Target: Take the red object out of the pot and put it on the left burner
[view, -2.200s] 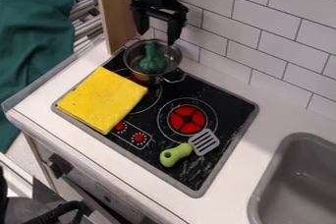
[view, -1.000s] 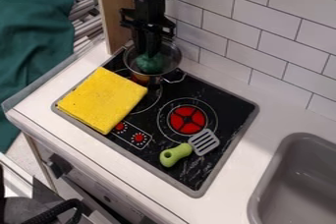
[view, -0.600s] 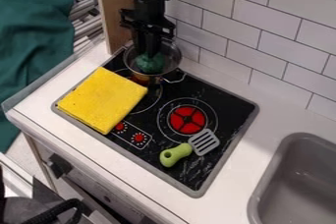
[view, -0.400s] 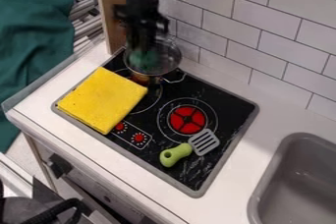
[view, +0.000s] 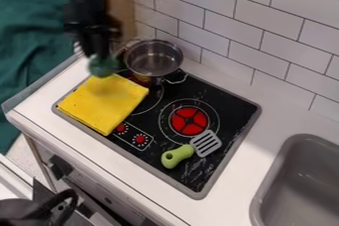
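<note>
My gripper hangs at the upper left, left of the pot, shut on a dark green object; both look blurred. The green object is above the back corner of the folded yellow cloth. The clear metal pot sits at the back left of the stove and holds nothing that I can see. Part of the left burner shows beside the cloth, which covers the rest. I see no red object in the pot.
A spatula with a green handle lies at the stove's front right, near the red burner. The grey sink is at the lower right. A tiled wall and a wooden panel stand behind.
My gripper went down into the pot, took hold of the green object, lifted it out and moved left with it. Pot, cloth and spatula have stayed in place.
</note>
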Motion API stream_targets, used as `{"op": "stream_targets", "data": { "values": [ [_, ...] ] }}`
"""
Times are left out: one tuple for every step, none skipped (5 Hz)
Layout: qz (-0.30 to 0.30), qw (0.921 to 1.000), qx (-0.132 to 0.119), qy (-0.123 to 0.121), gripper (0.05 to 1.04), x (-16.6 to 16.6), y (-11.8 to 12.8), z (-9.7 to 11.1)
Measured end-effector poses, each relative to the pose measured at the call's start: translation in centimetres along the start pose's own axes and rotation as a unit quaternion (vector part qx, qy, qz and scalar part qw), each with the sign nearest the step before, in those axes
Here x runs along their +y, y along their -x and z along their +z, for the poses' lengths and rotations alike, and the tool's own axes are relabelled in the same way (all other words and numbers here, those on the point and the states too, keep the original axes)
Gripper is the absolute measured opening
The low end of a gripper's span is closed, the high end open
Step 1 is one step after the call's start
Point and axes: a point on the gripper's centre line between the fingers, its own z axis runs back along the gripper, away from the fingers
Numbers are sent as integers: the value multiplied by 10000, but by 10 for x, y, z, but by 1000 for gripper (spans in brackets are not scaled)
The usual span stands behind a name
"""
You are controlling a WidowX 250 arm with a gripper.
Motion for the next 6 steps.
{"op": "stream_targets", "data": {
  "values": [
    [-7, 9999, 164, -21, 243, 19, 18, -3],
    [-397, 9990, 220, -15, 243, 16, 17, -9],
    [-801, 9965, 193, -116, 243, -3, 6, -7],
    [-1014, 9944, 47, -299, 243, -17, -2, 6],
    [-1027, 9939, 153, -377, 243, -18, 8, 4],
    [-1044, 9935, 190, -406, 243, -22, 9, 2]
  ]
}}
